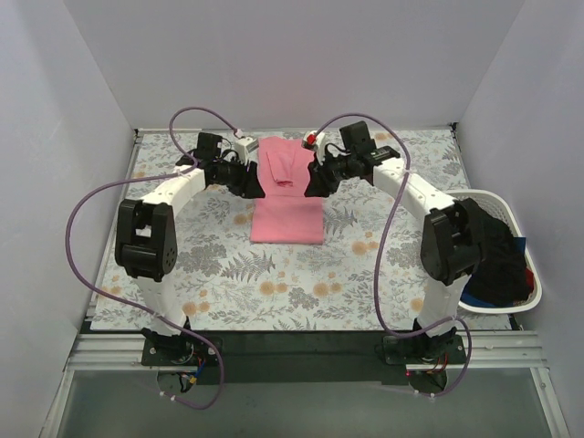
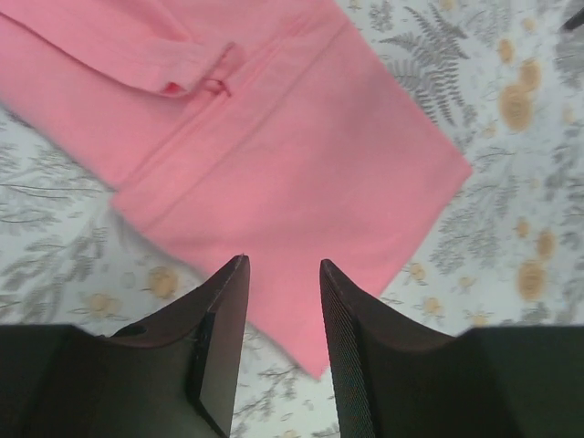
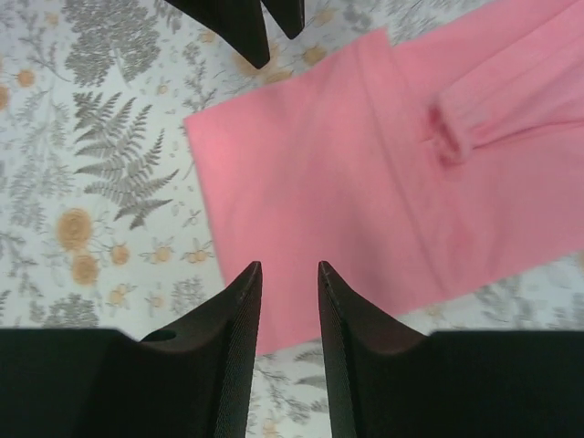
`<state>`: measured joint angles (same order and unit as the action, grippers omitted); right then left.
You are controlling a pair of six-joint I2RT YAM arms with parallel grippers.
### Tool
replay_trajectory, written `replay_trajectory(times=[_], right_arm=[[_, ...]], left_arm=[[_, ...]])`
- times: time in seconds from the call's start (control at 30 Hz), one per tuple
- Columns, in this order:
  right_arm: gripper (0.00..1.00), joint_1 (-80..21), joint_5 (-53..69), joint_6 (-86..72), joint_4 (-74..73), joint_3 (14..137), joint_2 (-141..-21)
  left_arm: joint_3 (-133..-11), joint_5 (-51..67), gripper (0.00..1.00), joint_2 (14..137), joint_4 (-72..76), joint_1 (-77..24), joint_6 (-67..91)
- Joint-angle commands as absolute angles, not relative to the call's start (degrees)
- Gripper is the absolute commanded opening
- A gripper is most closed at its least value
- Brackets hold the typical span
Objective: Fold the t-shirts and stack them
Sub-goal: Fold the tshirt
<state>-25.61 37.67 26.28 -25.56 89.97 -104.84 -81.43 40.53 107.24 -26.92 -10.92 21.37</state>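
The pink shirt (image 1: pixel 287 196) lies as a folded strip at the far middle of the desk (image 1: pixel 228 274). The left end effector (image 1: pixel 254 187) and right end effector (image 1: pixel 315 185) flank its middle, jaws apart and empty. The next step is probably to pinch the near corners and fold farward.

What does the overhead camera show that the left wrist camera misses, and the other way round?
Only overhead: the whole left arm and right arm, plus the white basket of dark clothes. Only left wrist: a close look at the left hand, its fingers parted and empty, near the shirt's edge. Both: the folded pink t-shirt on the floral tablecloth.
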Motion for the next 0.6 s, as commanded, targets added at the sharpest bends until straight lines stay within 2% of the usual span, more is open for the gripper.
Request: replay_trajectory(times=[0.0,0.13,0.37,0.57], right_arm=[[0.37,-25.58,45.78,14.43,-26.72,87.72,-109.15],[0.35,-26.8,54.03,0.32,-20.42,81.51,-110.3],[0.35,-29.18,55.9,-18.08,-2.3,70.77,-113.37],[0.35,-26.73,49.14,-16.97,-1.49,67.77,-119.08]], left_arm=[[-78.34,52.95,0.36,108.37,-28.48,-11.07,34.95],[-69.27,61.59,0.37,105.3,-20.51,-11.25,46.56],[-59.77,63.11,0.38,105.9,-10.38,-11.43,61.07],[-55.2,56.87,0.38,112.06,-8.97,-10.38,63.72]])
